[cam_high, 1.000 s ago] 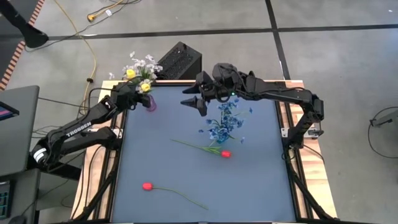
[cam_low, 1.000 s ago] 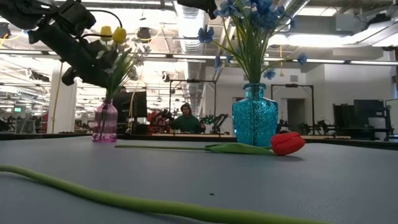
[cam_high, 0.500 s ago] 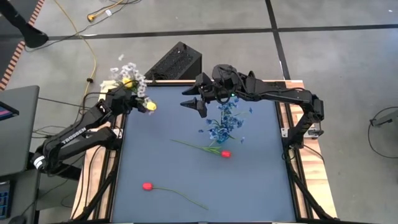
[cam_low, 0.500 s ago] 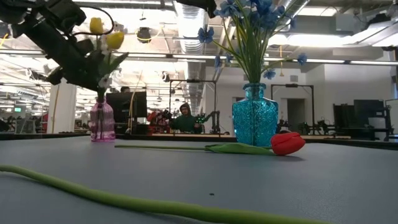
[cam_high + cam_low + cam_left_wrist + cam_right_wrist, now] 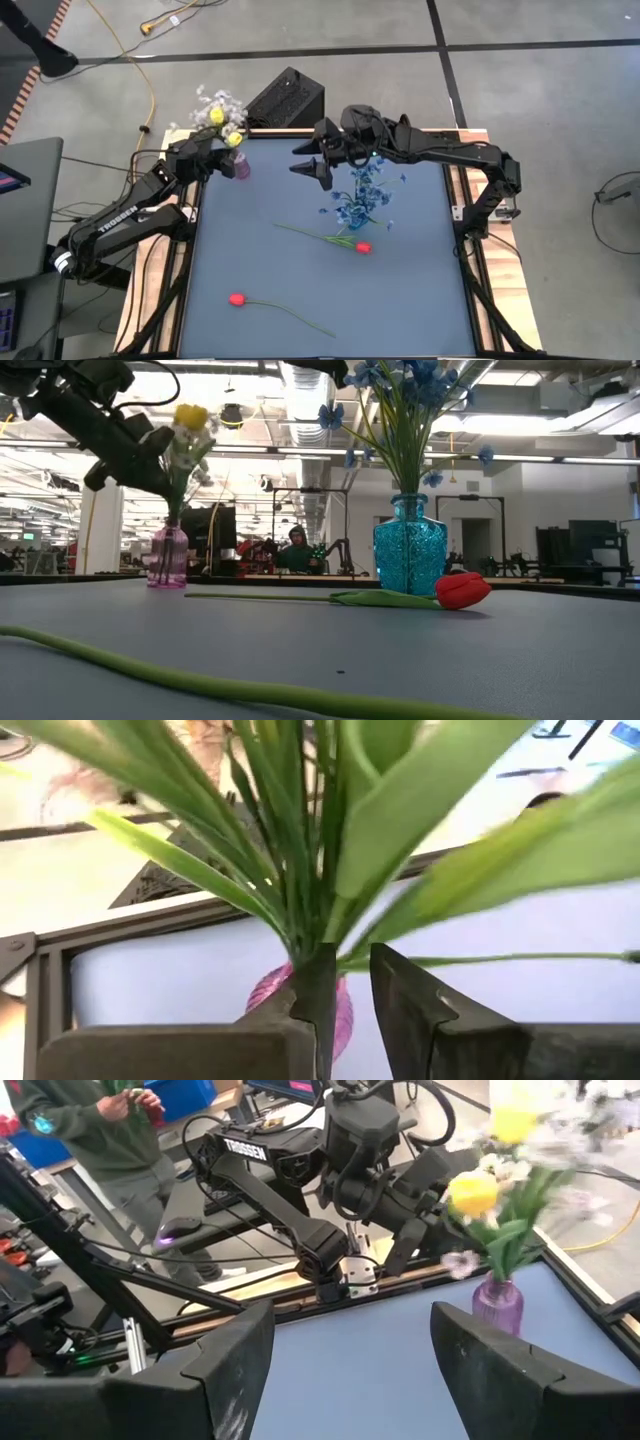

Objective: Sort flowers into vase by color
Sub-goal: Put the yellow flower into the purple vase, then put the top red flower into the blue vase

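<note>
The left hand (image 5: 208,157) hangs at the far left corner of the table (image 5: 420,300), right at the pink vase (image 5: 239,167). Its wrist view shows the two fingers (image 5: 405,995) narrowly parted around the green stems of the yellow and white-lavender bunch (image 5: 222,110), one finger against the stems and a slim gap before the other, so whether it truly grips them cannot be told. The bunch stands in the pink vase, its blossoms leaning out beyond the far edge of the table. The right hand (image 5: 312,165) hovers above the far middle of the table, fingers spread wide and holding nothing, just beside the blue sprigs (image 5: 362,195) that rise from the turquoise vase (image 5: 410,556). Two red tulips lie flat on the table: one tulip (image 5: 362,247) close in front of the turquoise vase with its stem pointing toward the left arm, the other tulip (image 5: 237,299) well apart near the front left, its long stem running toward the front edge. A person (image 5: 297,550) sits in the room beyond the table, and another person's sleeve (image 5: 85,1125) shows in the right wrist view.
</note>
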